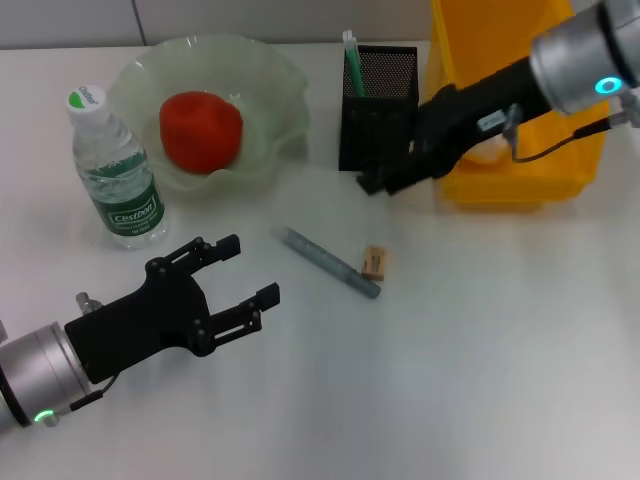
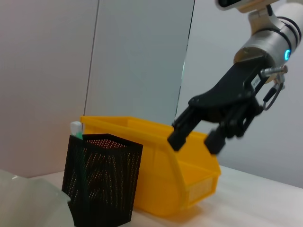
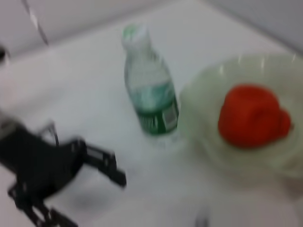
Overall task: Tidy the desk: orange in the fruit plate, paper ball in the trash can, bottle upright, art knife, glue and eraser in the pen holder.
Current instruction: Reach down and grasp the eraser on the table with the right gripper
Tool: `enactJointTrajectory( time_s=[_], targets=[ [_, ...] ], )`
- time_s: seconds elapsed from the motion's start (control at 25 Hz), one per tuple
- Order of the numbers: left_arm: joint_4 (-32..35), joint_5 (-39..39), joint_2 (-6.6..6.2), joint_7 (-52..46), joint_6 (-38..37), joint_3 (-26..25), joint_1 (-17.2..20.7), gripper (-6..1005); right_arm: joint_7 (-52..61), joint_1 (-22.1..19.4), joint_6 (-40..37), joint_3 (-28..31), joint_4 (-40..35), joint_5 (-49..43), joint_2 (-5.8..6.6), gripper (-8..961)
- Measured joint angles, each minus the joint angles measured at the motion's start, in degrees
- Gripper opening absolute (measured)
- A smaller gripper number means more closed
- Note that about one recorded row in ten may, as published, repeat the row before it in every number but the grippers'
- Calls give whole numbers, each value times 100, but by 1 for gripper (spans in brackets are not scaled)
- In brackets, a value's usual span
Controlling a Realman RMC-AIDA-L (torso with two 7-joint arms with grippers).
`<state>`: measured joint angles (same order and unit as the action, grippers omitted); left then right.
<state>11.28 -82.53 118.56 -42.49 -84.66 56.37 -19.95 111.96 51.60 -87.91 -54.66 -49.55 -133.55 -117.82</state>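
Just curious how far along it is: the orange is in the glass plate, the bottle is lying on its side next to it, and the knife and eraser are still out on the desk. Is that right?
Not quite: the bottle is standing upright beside the fruit plate, not lying down, as the head view shows. The rest holds: the orange is in the plate, and the art knife and eraser lie on the desk.

I saw a smooth, matt white worktop (image 1: 500,350). The plate (image 1: 270,95) looked like translucent, glossy plastic or glass with a wavy rim, and the orange (image 1: 200,130) in it was dull-skinned. The bottle (image 1: 115,180) was clear plastic with a glossy label. The holder (image 1: 385,100) was black metal mesh, the bin (image 1: 520,170) smooth yellow plastic. Both end effectors, left (image 1: 235,270) and right (image 1: 385,170), were matt black; the arms behind them were brushed metal.
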Motion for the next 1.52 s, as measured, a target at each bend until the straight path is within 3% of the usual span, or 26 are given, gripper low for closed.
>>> enactJointTrajectory(
  time_s=[0.36, 0.92, 1.52],
  targets=[
    [-3, -7, -1, -28, 36, 57, -32, 800, 534, 495, 502, -1315, 170, -838, -131, 669],
    [32, -9, 0, 5, 47, 85, -2, 800, 699, 655, 729, -1841, 644, -998, -154, 667],
    [45, -9, 0, -43, 46, 84, -8, 800, 757, 605, 1351, -2890, 859, -938, -202, 666]
  ],
)
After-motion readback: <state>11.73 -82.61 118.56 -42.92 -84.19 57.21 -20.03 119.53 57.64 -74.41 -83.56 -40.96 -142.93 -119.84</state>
